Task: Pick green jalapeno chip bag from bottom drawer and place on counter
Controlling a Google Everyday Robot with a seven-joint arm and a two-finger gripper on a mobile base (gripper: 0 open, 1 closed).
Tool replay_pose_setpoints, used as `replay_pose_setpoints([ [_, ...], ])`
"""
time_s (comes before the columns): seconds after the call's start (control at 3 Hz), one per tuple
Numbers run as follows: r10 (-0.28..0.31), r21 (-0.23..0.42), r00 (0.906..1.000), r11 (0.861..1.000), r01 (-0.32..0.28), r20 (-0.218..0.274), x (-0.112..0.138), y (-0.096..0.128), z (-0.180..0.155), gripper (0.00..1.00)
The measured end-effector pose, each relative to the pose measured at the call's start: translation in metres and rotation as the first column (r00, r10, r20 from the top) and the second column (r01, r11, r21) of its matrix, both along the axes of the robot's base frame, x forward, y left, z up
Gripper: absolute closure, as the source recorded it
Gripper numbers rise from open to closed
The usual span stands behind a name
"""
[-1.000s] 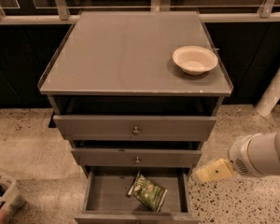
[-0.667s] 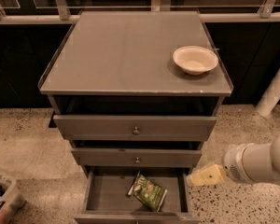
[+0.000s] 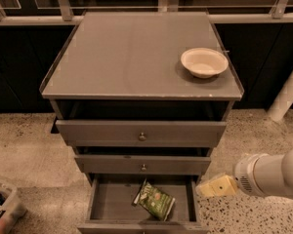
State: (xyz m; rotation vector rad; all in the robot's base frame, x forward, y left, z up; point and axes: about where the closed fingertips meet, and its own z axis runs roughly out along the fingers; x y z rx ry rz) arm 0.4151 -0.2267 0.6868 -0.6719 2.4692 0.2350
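Camera view: one hand (image 3: 211, 187) beside drawer (image 3: 112, 200)

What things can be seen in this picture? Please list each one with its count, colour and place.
counter: one, grey, top of the drawer cabinet
bowl: one, cream, on the counter near its right front corner
top drawer: one, grey with a round knob, just under the counter
middle drawer: one, grey with a round knob, below the top drawer
bottom drawer: one, grey, lowest, pulled open
green jalapeno chip bag: one, green, lying inside the bottom drawer, right of centre
bin: one, pale, on the floor at lower left
post: one, white, right of the cabinet
arm: one, white, coming in from the right edge
gripper: one, pale yellow, beside the bottom drawer's right side, apart from the bag
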Motion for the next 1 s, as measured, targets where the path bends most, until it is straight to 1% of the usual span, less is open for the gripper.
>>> replay_pose_setpoints([
  [0.33, -0.073, 0.017, 0.9973, 0.997, 0.073, -0.003, -0.010, -0.009, -0.040, 0.00],
  [0.67, -0.116, 0.122, 0.9928, 0.985, 0.119, -0.031, -0.009, -0.014, -0.080, 0.00],
  [1.0, -0.048, 0.252, 0.9976, 0.966, 0.059, -0.050, 0.001, -0.013, -0.112, 0.00],
])
